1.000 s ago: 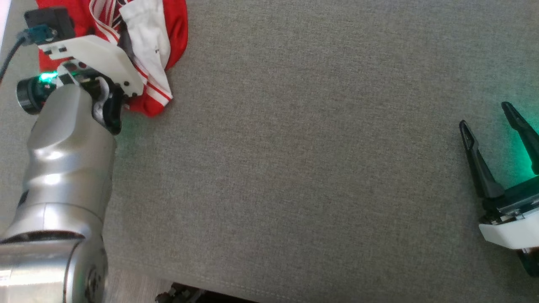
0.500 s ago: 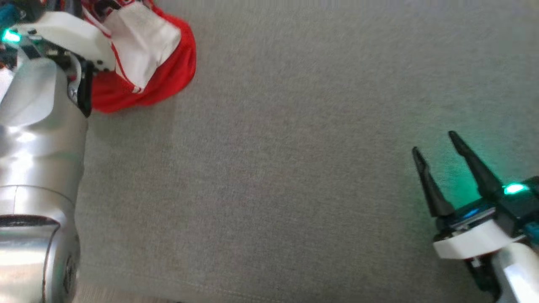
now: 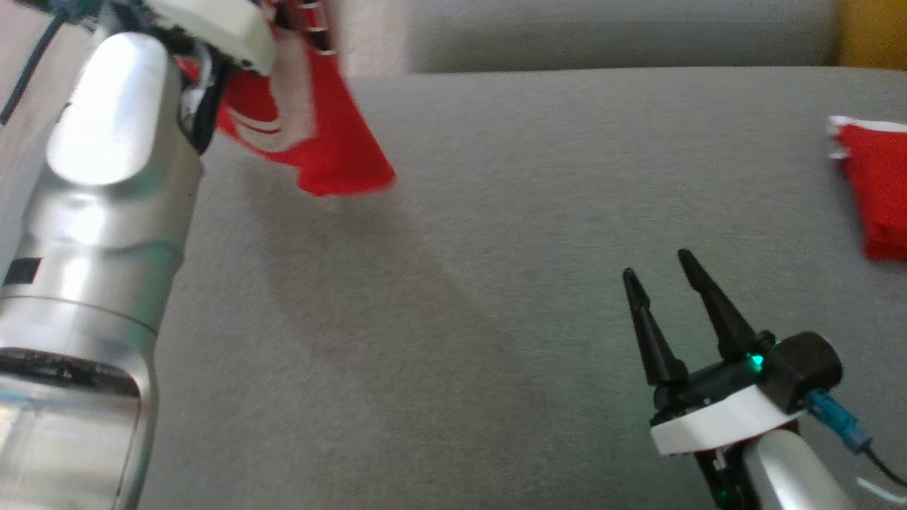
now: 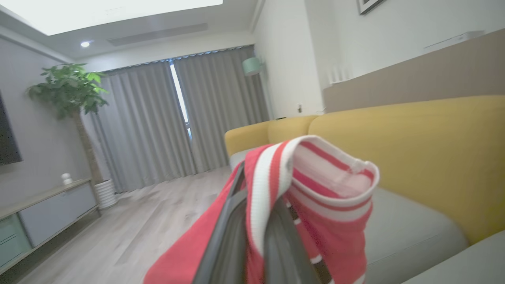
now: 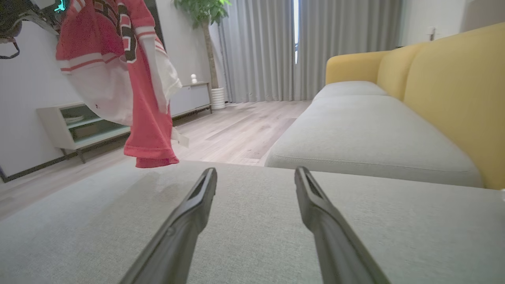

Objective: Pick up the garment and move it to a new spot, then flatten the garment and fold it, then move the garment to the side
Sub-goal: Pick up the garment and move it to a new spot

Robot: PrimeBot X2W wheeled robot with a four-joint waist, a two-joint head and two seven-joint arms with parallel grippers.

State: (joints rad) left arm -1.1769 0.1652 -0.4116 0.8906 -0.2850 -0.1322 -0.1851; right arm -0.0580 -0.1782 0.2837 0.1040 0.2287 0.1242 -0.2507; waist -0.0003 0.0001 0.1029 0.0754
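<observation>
While the left gripper (image 4: 254,221) pinches a striped ribbed edge of the red-and-white jersey (image 3: 333,145), the jersey hangs above the far left part of the grey sofa cushion (image 3: 496,283). Right gripper (image 3: 655,263): fingers spread, empty, low over the cushion.

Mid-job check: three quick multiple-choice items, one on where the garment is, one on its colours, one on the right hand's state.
1. Where is the garment? A. Hanging from the left hand, off the grey cushion. B. Flat on the floor. C. Draped over the yellow backrest.
2. Its colours? A. Blue and yellow. B. Red and white. C. Green and black.
3. The right hand is: A. shut on cloth. B. shut, empty. C. open, empty.
Answers: A, it dangles clear of the cushion; B, red cloth, white stripes; C, fingers apart, nothing between.
</observation>
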